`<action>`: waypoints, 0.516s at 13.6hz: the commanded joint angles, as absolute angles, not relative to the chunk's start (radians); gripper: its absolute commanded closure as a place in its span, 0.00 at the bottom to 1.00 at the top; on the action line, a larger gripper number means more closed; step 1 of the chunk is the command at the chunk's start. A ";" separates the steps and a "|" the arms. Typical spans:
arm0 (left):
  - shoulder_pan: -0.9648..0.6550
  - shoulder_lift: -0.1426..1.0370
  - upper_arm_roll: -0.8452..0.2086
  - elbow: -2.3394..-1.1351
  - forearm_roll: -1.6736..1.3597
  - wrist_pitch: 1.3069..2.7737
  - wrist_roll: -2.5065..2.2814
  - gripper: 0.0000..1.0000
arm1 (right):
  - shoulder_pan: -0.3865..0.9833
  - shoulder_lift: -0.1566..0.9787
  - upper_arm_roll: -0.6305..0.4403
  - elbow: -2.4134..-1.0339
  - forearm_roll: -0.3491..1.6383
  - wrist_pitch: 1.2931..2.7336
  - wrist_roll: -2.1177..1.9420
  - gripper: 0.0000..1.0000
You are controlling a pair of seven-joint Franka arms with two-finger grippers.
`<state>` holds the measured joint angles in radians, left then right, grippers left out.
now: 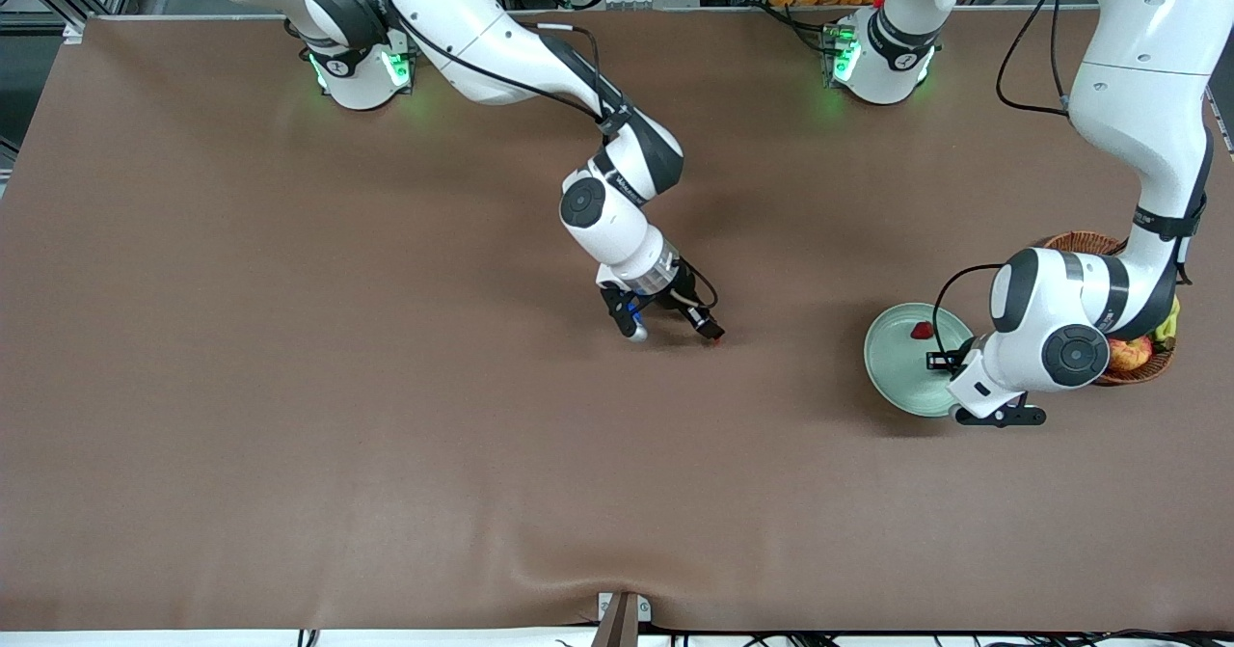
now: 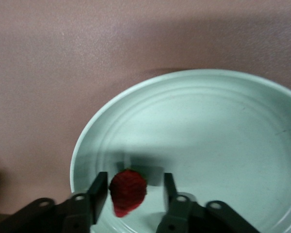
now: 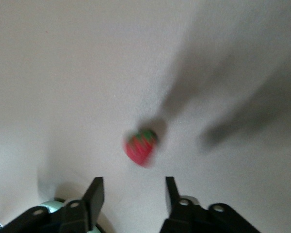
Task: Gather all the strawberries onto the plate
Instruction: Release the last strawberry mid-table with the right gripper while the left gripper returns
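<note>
- Left claw over the mint-green plate, toward the left arm's end of the tabletop. Fingers parted, touching nothing.
- One strawberry lies between those parted fingers, free of both, over the plate's floor near its rim.
- Right claw low over mid-tabletop, fingers spread, holding nothing.
- Second strawberry, green cap visible, on the bare brown tabletop just ahead of the right claw, well apart from the plate.
- Wicker basket beside the plate, partly hidden by the left arm.
</note>
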<state>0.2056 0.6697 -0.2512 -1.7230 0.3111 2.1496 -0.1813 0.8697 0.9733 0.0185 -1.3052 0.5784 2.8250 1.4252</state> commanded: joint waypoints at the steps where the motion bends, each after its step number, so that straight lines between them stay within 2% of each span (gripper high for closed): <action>1: 0.209 0.634 -0.262 -1.730 0.331 2.143 -0.178 0.00 | 0.879 0.983 -0.002 -1.259 0.581 2.821 1.436 0.00; 3: 0.199 0.609 -0.276 -1.727 0.312 2.109 -0.189 0.00 | 0.856 0.951 -0.005 -1.266 0.575 2.788 1.433 0.00; 7: 0.198 0.592 -0.383 -1.721 0.245 2.072 -0.310 0.00 | 0.766 0.859 -0.040 -1.264 0.537 2.532 1.428 0.00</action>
